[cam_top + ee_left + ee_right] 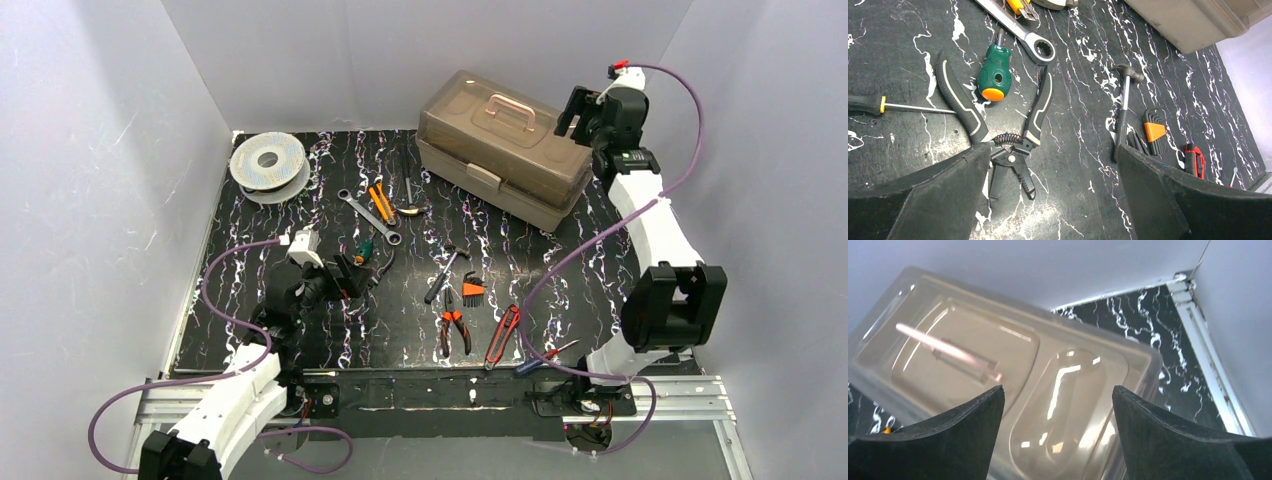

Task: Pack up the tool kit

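Note:
The tool kit (500, 145) stands closed at the back right of the table, a beige box with a smoky lid and a pinkish handle (510, 107). My right gripper (578, 110) hovers by its right end, open. In the right wrist view the lid (998, 370) and its handle (948, 350) lie below the open right gripper (1058, 395), with nothing between the fingers. My left gripper (350, 275) is open and low over the loose tools at left. In the left wrist view the left gripper (1053, 150) holds nothing, and black wire strippers (998, 125) lie by its left finger.
Loose on the marbled mat are a green stubby screwdriver (994, 75), a ratchet wrench (368, 215), a hammer (441, 272), a hex key set (472, 289), orange pliers (453, 325) and a red knife (502, 335). A grey wire spool (268, 163) sits back left. Walls enclose three sides.

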Controlling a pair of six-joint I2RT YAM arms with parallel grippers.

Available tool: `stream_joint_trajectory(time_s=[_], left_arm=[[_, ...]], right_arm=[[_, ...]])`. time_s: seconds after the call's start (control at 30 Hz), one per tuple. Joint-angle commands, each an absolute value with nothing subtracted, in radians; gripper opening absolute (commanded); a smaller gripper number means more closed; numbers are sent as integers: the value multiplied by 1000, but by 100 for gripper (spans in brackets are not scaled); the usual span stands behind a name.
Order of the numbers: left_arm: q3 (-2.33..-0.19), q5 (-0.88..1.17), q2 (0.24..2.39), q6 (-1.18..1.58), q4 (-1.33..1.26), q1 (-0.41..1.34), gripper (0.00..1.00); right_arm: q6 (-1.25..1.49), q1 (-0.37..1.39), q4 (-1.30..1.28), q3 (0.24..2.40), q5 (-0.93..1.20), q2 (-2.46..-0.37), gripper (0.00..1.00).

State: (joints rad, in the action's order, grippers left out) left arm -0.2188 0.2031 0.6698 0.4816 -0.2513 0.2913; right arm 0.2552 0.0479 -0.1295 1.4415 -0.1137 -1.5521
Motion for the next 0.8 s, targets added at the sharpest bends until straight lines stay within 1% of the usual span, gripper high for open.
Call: stream_joint_trajectory(time_s=[0.0,0.1,0.2,0.47,0.6,0.67,0.77], left_arm=[[-209,206,679,469,-276,293,98],[-209,205,689,470,-276,294,98],[-209,206,699,471,-282,293,98],[-216,210,736,471,-297,294,98],[-218,213,749,472,-305,294,98],[-219,215,753,471,-303,294,98],[-220,216,747,472,-298,294,98]], right_arm=[[201,42,27,1567,-188,-1631,86],[203,27,59,1640,-208,-1715,87],[230,9,28,1743,-179,-1810,86],[359,-105,-118,2033,7,-2049,86],[421,-141,-263,2194,137,-2159,85],[428,-144,-329,2223,183,-2182,85],[443,-149,-388,2201,308,-2184,85]])
